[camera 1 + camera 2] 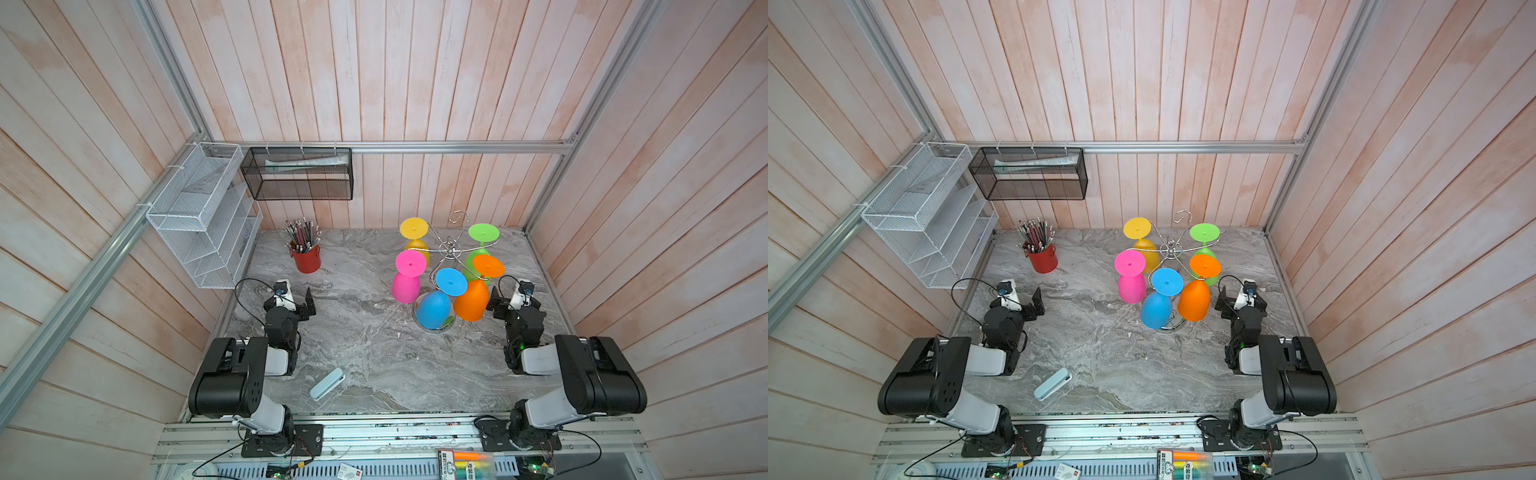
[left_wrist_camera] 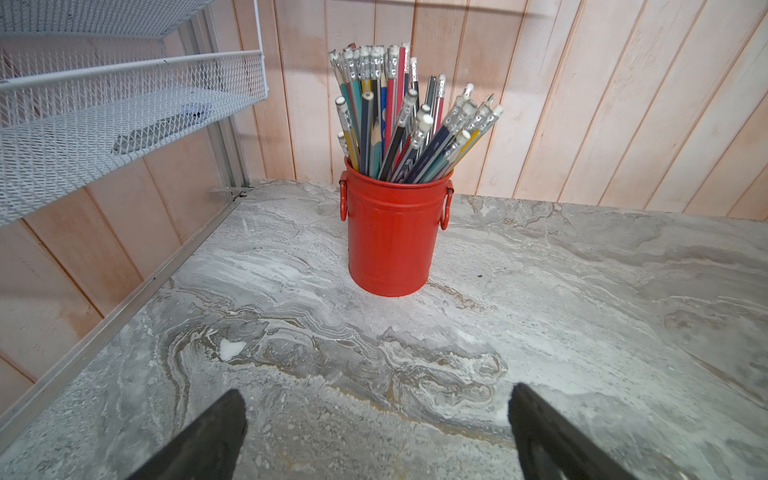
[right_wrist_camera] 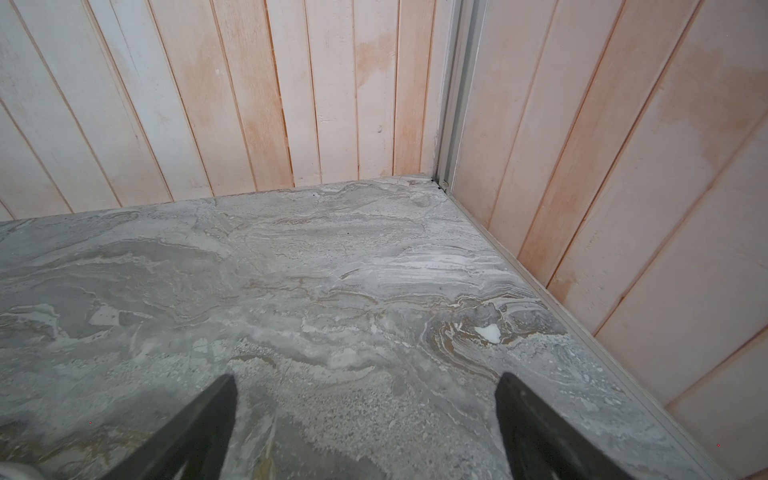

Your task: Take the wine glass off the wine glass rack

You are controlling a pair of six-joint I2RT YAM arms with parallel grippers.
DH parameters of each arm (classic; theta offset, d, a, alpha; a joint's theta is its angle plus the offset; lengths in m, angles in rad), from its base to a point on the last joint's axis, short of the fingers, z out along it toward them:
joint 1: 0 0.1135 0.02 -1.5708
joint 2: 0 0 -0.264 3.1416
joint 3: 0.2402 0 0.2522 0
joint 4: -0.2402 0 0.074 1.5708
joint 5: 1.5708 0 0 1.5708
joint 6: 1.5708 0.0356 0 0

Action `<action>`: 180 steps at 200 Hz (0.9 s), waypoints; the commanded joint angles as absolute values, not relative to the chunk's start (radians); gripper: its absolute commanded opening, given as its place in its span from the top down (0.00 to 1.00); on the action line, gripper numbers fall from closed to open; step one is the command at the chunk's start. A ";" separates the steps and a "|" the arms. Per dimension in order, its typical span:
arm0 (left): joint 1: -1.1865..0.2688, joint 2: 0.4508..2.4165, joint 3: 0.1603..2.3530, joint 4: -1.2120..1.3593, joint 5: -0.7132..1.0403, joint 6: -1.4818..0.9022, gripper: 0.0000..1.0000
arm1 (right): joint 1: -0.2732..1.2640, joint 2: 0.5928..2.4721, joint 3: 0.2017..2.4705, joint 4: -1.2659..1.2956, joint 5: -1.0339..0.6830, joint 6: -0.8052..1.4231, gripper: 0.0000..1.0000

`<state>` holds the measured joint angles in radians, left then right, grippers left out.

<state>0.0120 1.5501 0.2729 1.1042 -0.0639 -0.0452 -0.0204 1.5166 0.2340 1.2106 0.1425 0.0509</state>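
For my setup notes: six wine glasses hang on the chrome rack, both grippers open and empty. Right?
Five, not six: both top views show five wine glasses on the wine glass rack, one hook bare. The left gripper and right gripper are open and empty.

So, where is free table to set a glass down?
Bare marble lies between the left gripper and the wine glass rack, and between the pale blue case and right arm. Crowded: hanging glasses beside the right gripper.
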 commanded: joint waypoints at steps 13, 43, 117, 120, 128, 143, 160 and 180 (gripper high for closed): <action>0.018 1.541 0.286 1.111 -0.060 -0.042 0.00 | -0.018 1.519 0.241 1.207 0.129 0.043 0.02; 0.021 1.540 0.284 1.115 -0.055 -0.044 0.00 | -0.020 1.520 0.242 1.208 0.130 0.044 0.02; 0.021 1.539 0.285 1.112 -0.054 -0.044 0.00 | -0.021 1.516 0.242 1.201 0.124 0.041 0.02; 0.021 1.539 0.284 1.112 -0.055 -0.043 0.00 | -0.021 1.517 0.242 1.202 0.124 0.041 0.02; 0.017 1.540 0.286 1.112 -0.061 -0.041 0.00 | -0.021 1.517 0.242 1.203 0.125 0.041 0.02; 0.016 1.542 0.285 1.112 -0.062 -0.041 0.00 | -0.017 1.517 0.239 1.207 0.130 0.040 0.02; 0.008 1.540 0.281 1.116 -0.084 -0.041 0.00 | -0.017 1.517 0.239 1.208 0.132 0.041 0.02; 0.000 1.540 0.276 1.129 -0.137 -0.049 0.00 | -0.012 1.516 0.233 1.218 0.151 0.040 0.02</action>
